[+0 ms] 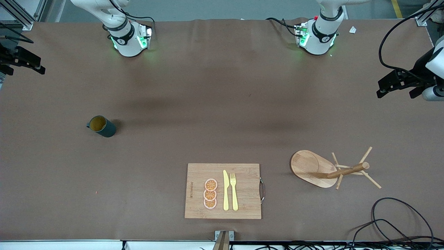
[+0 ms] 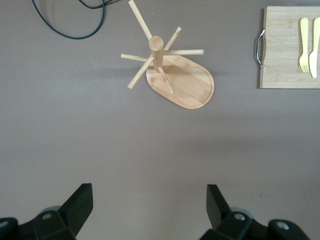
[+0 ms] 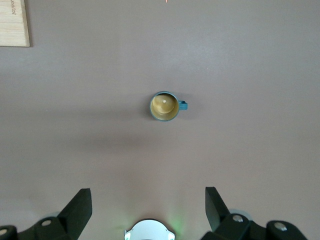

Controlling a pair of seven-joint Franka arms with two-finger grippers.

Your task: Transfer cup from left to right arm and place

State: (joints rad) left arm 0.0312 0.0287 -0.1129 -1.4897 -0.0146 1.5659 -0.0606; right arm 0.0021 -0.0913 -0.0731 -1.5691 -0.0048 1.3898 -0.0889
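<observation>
The left gripper [image 2: 150, 207] hangs high over bare table at the left arm's end, fingers [image 2: 80, 202] spread wide with nothing between them; in the front view its dark fingers show whole near the frame's right edge [image 1: 399, 83], only the arm behind cut off. The right gripper [image 3: 148, 207] also hangs high, wide open and empty, over the right arm's end; the front view catches just its dark tip [image 1: 24, 60] at the edge. The cup [image 1: 101, 126] stands upright on the table toward the right arm's end, well apart from both grippers; the front view shows its dark side and tan inside, but its handle is hard to make out there, while the right wrist view looks straight down into the cup [image 3: 164, 106] and shows the small handle plainly. A wooden mug tree [image 2: 172, 70] with an oval base stands toward the left arm's end; near it lies a board [image 1: 223, 191] with a knife [image 1: 225, 190], fork [image 1: 234, 191] and three orange slices [image 1: 210, 193]; the left wrist view cuts the board off, so the slices are out of its frame. A black cable [image 1: 399, 222] loops near the tree.
</observation>
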